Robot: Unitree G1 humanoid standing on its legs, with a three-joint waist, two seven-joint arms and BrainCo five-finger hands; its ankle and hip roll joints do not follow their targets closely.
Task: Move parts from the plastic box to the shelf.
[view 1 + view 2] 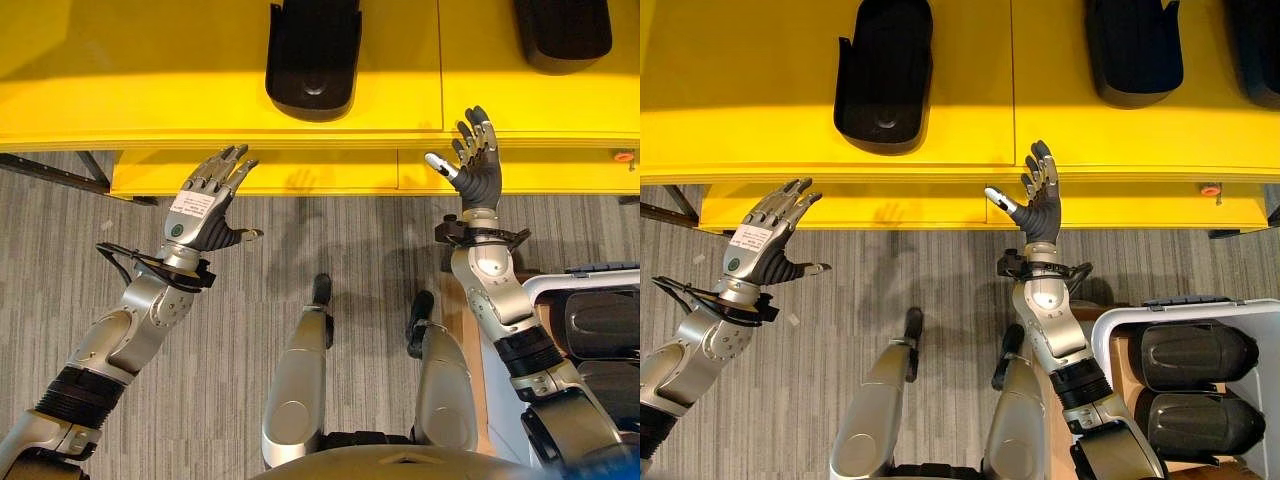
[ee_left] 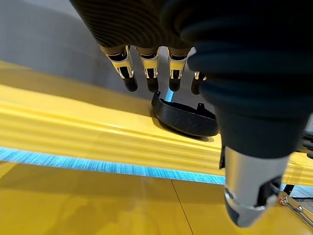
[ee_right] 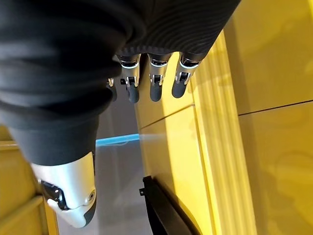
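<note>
Before the yellow shelf (image 1: 200, 110) hover left hand (image 1: 205, 205) and right hand (image 1: 478, 170) — fingers spread, both empty.

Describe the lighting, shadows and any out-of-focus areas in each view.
Left eye view: a brighter band of light crosses the yellow shelf behind the black moulded part; soft hand shadows fall on the shelf's lower front. Left wrist view: the dark ribbed cover of the left hand is blurred, very close. Right wrist view: the right hand likewise; bright sheen along the shelf edge.
</note>
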